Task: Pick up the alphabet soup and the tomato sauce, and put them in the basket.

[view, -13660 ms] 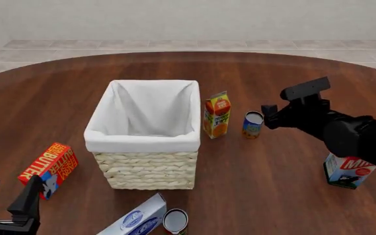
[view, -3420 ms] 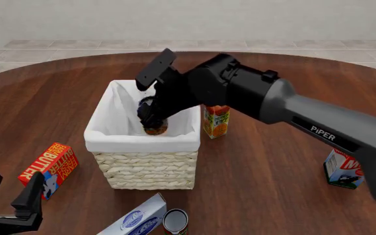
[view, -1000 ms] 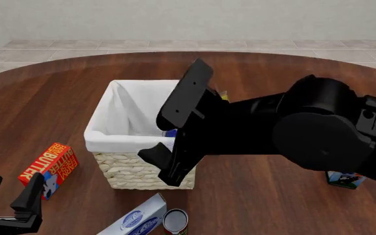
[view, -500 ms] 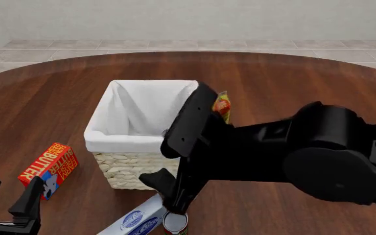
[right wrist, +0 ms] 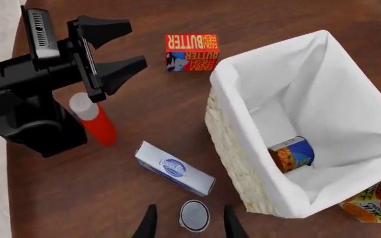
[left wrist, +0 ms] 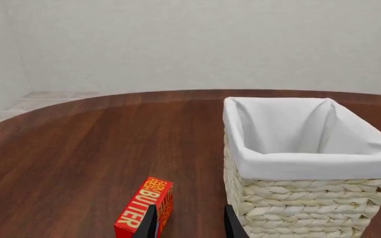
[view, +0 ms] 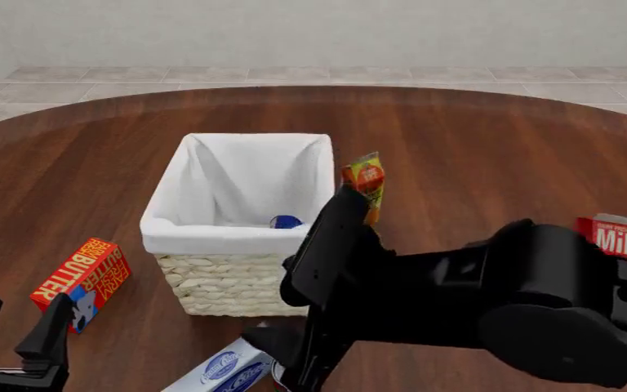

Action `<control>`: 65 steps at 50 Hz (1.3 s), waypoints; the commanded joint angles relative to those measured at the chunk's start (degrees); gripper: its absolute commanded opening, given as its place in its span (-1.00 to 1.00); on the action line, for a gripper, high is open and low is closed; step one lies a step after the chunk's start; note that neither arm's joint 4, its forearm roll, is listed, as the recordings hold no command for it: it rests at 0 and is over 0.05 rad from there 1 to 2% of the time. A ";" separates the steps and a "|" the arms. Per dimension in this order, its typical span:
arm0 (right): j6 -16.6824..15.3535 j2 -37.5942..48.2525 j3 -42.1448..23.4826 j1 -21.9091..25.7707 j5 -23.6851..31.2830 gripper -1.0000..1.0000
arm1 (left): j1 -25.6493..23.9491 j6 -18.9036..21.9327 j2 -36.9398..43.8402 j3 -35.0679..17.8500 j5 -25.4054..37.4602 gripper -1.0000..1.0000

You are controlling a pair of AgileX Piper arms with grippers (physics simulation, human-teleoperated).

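The basket (view: 226,235) stands mid-table. The alphabet soup (right wrist: 291,153) lies on its side inside it; a bit of its blue label shows in the front view (view: 285,221). The tomato sauce (right wrist: 194,216) stands upright near the table's front edge, its silvery top between my right gripper's (right wrist: 189,225) open fingers. In the front view my right arm hides that can, and the right gripper (view: 287,359) is low at the front. My left gripper (view: 14,339) is open and empty at the near left, also in the left wrist view (left wrist: 189,225).
A butter box (view: 82,280) lies left of the basket. A blue-and-white box (right wrist: 174,168) lies beside the tomato sauce. An upright orange juice carton (view: 366,178) is right of the basket, a milk carton (view: 616,237) at far right. A red cylinder (right wrist: 93,119) stands by the left arm.
My right arm has drawn back from the basket toward the front edge and lowered over the tomato sauce. The alphabet soup stays in the basket. The left arm has not moved.
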 commanded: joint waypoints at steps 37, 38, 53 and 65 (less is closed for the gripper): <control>6.98 -0.58 12.67 0.49 -7.99 1.00 | -0.09 0.04 0.17 0.00 -0.23 1.00; 6.82 -0.50 12.83 0.44 -8.11 1.00 | -0.09 0.03 0.21 0.00 -0.26 1.00; 7.01 0.87 14.58 -0.24 -9.80 1.00 | -0.14 -0.01 -0.04 0.00 -0.05 1.00; 8.18 1.61 16.22 0.60 -11.28 1.00 | -0.17 -0.04 -0.05 0.00 -0.06 1.00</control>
